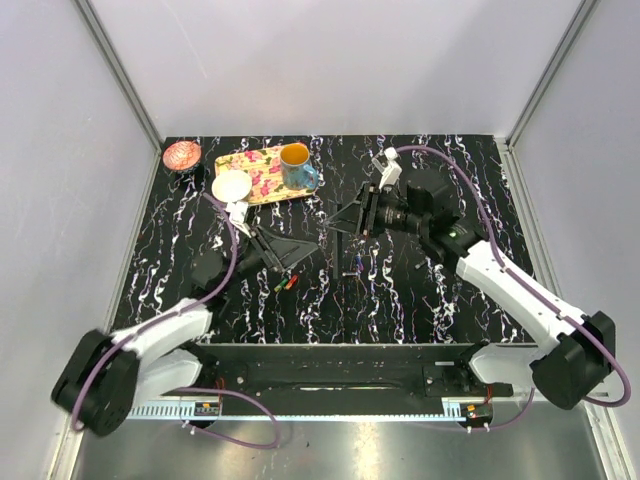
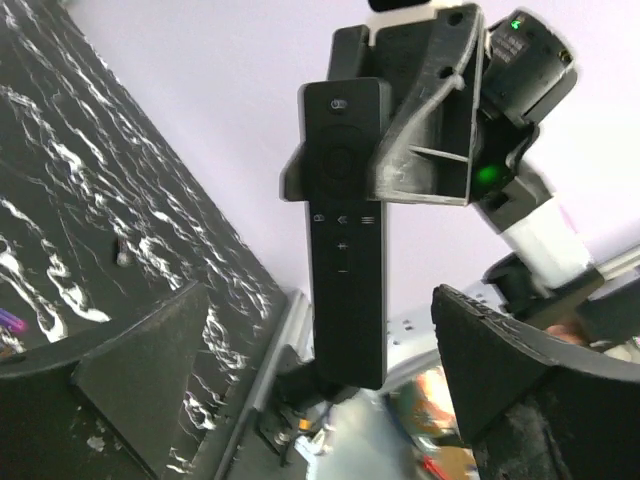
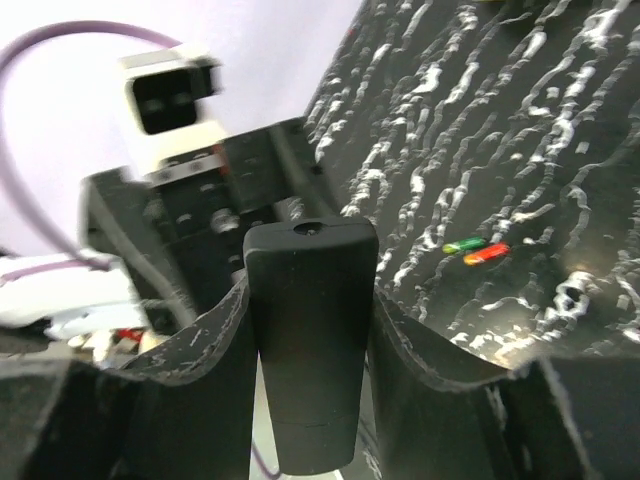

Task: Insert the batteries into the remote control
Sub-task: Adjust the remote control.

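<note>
The remote control (image 2: 345, 220) is a slim black slab held up in the air, its button face towards the left wrist camera. My right gripper (image 3: 310, 295) is shut on the remote control (image 3: 310, 340), its fingers (image 2: 420, 140) clamped on both long edges. My left gripper (image 2: 320, 300) stands open, a wide gap on either side of the remote's lower end and no contact. In the top view the left gripper (image 1: 300, 252) and the right gripper (image 1: 345, 218) face each other over the table's middle. A green and a red battery (image 1: 286, 283) lie side by side on the table, also in the right wrist view (image 3: 478, 250). A purple battery (image 2: 8, 320) lies at the frame's edge.
At the back left stands a floral yellow tray (image 1: 255, 170) with an orange-lined mug (image 1: 296, 165) on it. A white dish (image 1: 231, 186) sits on the tray's left end and a pink bowl (image 1: 182, 155) beside the tray. The black marbled table (image 1: 420, 300) is walled on three sides.
</note>
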Motion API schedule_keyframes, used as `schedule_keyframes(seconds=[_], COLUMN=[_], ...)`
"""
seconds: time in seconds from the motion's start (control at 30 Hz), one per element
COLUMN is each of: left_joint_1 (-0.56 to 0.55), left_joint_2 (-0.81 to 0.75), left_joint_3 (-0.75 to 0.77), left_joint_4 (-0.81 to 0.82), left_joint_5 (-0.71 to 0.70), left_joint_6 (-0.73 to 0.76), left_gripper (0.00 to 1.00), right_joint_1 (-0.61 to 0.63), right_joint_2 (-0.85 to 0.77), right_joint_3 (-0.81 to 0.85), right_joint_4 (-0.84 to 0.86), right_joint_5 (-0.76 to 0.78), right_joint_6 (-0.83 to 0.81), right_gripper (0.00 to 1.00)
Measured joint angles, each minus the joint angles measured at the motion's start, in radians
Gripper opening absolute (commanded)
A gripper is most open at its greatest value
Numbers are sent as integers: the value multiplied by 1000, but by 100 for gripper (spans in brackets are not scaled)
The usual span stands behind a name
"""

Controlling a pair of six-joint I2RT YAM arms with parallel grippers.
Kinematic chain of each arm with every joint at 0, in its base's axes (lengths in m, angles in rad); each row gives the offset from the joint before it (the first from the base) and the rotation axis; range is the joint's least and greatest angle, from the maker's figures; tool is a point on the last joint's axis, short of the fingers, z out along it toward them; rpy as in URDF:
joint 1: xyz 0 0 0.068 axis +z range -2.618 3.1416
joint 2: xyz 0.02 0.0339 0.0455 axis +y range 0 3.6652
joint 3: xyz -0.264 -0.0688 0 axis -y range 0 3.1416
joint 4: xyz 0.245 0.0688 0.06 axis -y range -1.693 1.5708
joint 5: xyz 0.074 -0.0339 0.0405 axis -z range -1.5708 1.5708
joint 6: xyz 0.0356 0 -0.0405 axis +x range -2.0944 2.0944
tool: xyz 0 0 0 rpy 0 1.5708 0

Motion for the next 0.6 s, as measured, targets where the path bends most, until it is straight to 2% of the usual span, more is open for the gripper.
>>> schedule_keyframes(seconds=[0.07, 0.13, 0.23, 0.3, 0.37, 0.6], left_joint_1=[-48, -157, -268, -278, -277, -281], left_joint_2=[-111, -200, -267, -285, -291, -210], left_joint_3=[66, 187, 324, 355, 354, 303], left_joint_4=[-241, -497, -706, -779, -829, -939], left_joint_5=[-79, -229, -381, -449, -487, -508], left_joint_6=[141, 322, 491, 552, 584, 614], left_gripper=[99, 99, 99, 97, 91, 70], right_joint_1=[10, 22, 35, 50, 71, 167], right_joint_2=[-5, -5, -2, 10, 34, 116], right_joint_3=[48, 98, 132, 150, 175, 277], right_joint_4=[-90, -187, -283, -345, -396, -517], right_joint_5=[52, 129, 209, 267, 322, 487], right_joint_6=[-39, -79, -105, -110, -110, -105], right_gripper=[0, 0, 0, 0, 0, 0])
